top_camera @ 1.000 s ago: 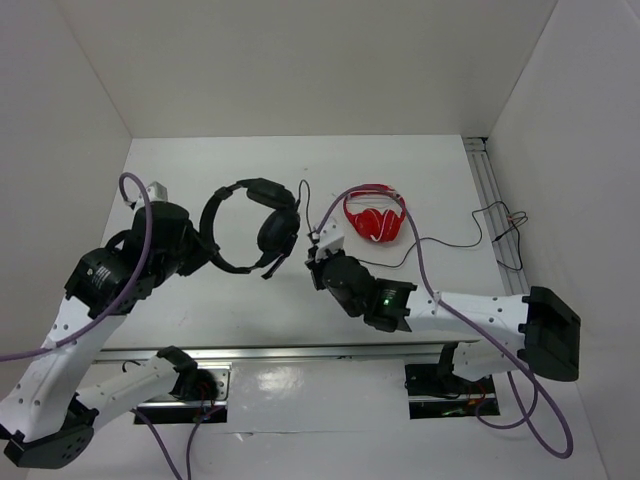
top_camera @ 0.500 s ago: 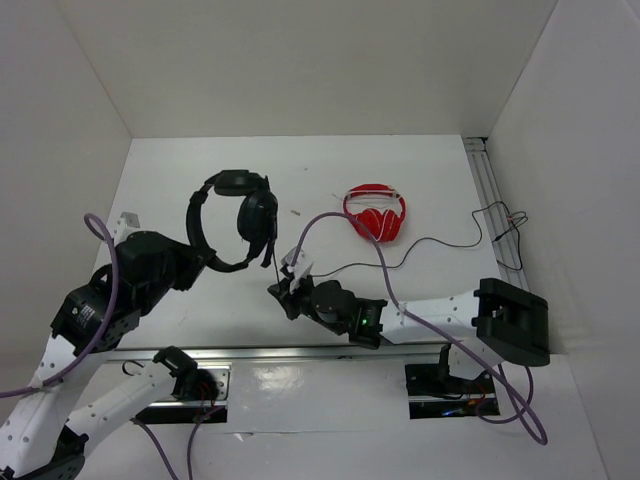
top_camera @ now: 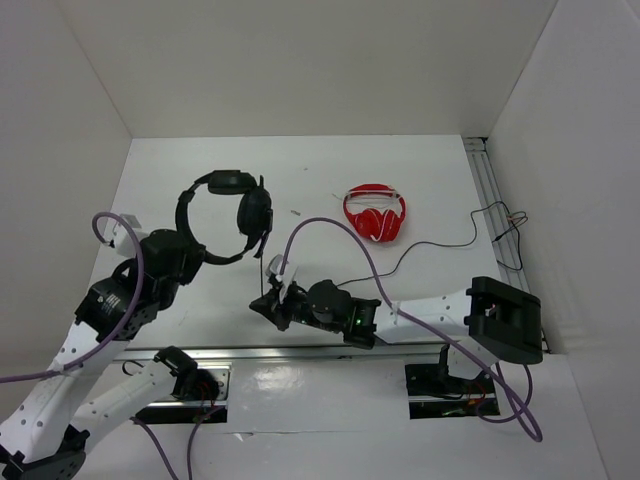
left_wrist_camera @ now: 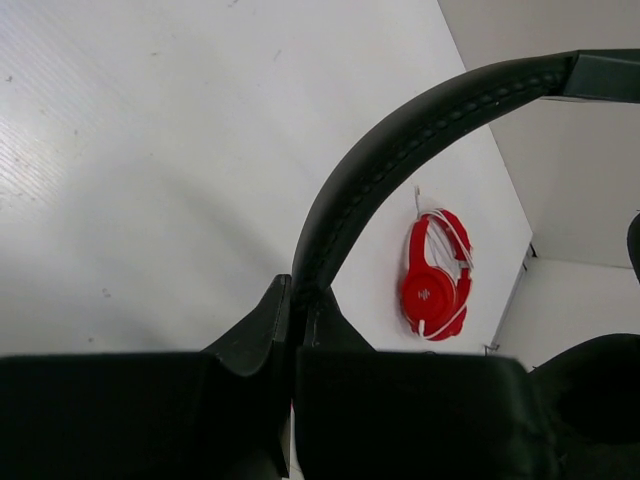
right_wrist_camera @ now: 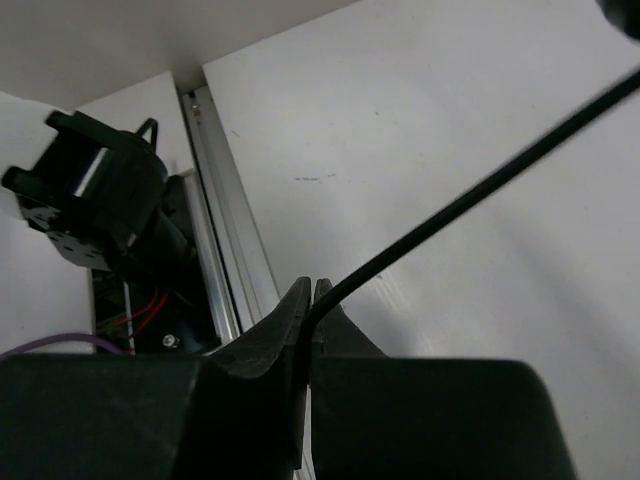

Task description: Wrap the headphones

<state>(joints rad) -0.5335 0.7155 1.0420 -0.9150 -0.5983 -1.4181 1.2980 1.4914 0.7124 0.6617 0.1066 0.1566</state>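
The black headphones [top_camera: 222, 214] hang above the table at the left. My left gripper [top_camera: 196, 257] is shut on the headband [left_wrist_camera: 400, 130], with its fingertips [left_wrist_camera: 300, 300] clamping the band's lower end. The earcups [top_camera: 254, 213] and the small boom mic hang to the right of it. My right gripper [top_camera: 262, 304] is near the table's front edge, below the earcup, and is shut on the thin black cable [right_wrist_camera: 480, 190], which runs taut up from its jaws [right_wrist_camera: 310, 296]. The rest of the cable [top_camera: 440, 244] trails right across the table.
Red-and-white headphones [top_camera: 375, 213] lie flat at mid-table, also in the left wrist view [left_wrist_camera: 432, 290]. An aluminium rail [top_camera: 300, 352] runs along the near edge and another [top_camera: 490, 190] along the right wall. White walls enclose three sides.
My left gripper has carried the black headphones left and a little farther back. My right gripper has moved left and toward the front edge, drawing the cable with it.
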